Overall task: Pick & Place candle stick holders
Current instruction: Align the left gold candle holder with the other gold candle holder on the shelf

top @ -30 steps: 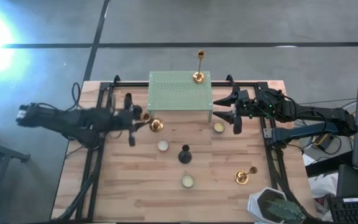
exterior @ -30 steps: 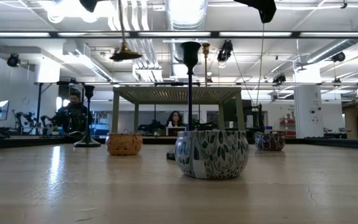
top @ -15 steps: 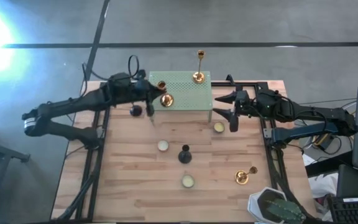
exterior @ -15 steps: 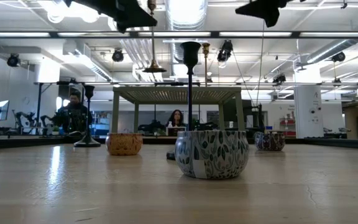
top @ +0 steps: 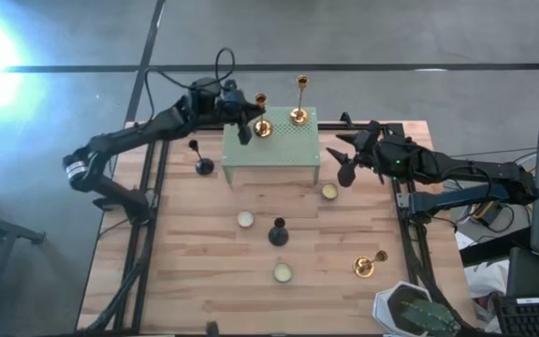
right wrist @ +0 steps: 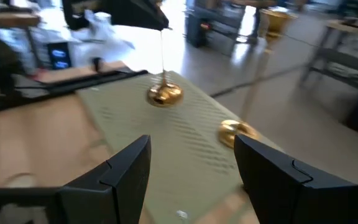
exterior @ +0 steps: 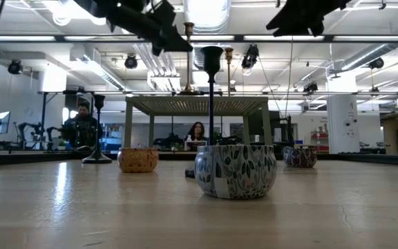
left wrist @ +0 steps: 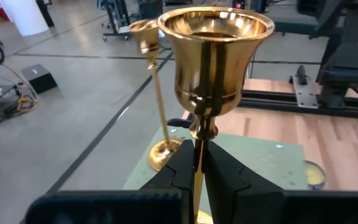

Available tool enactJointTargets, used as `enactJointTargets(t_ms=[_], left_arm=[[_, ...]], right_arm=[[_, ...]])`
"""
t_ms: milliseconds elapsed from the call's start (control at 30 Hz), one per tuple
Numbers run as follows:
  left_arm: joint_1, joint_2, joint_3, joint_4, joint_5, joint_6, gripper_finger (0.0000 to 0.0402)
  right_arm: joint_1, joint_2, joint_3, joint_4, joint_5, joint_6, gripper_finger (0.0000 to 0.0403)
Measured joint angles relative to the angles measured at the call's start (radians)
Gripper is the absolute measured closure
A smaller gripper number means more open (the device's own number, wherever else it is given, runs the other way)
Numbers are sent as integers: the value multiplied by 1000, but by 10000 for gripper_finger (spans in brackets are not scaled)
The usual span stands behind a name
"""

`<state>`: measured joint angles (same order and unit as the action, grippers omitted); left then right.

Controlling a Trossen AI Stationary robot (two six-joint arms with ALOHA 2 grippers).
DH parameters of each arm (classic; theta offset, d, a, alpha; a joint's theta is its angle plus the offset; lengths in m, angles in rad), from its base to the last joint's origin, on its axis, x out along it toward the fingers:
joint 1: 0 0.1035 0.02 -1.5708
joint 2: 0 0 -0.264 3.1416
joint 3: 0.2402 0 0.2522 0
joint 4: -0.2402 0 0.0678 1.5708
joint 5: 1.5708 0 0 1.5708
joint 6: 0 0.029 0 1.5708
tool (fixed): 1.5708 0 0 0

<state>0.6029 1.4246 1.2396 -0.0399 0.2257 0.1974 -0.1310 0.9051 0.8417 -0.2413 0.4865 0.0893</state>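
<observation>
Bright, even overhead light; strong glare at high view's upper-left corner; right wrist view motion-blurred; bkgd soft.

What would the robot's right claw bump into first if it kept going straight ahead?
Probably the green stand. The open right gripper points at it, with the two gold holders on top beyond; height is unclear.

I count three gold candle stick holders (top: 262,126), two black candle stick holders (top: 278,231), three small tins (top: 283,272) and one green stand (top: 274,152).

Light wooden plank table (top: 195,281), bearing green perforated metal stand (top: 279,148); nearby, three small round tins (top: 282,272), black candle holders (top: 278,231), upright gold holder (top: 368,264).
</observation>
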Motion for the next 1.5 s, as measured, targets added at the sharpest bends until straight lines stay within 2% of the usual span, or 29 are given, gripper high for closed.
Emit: enactJointTargets(t_ms=[67,200,467,933,1500], left_arm=[[27,27,1,28,41,-14,380],[73,73,1,103,112,-45,380],[119,143,2,204,137,-69,380],[122,269,230,-29,144,-46,380],[122,276,232,-46,141,-33,380]], right_arm=[[0,0,0,-17,38,4,179],[0,0,0,-25,42,4,179],[0,0,0,-26,41,4,179],[0,0,0,-31,41,4,179],[0,-1,0,-34,40,-1,179]])
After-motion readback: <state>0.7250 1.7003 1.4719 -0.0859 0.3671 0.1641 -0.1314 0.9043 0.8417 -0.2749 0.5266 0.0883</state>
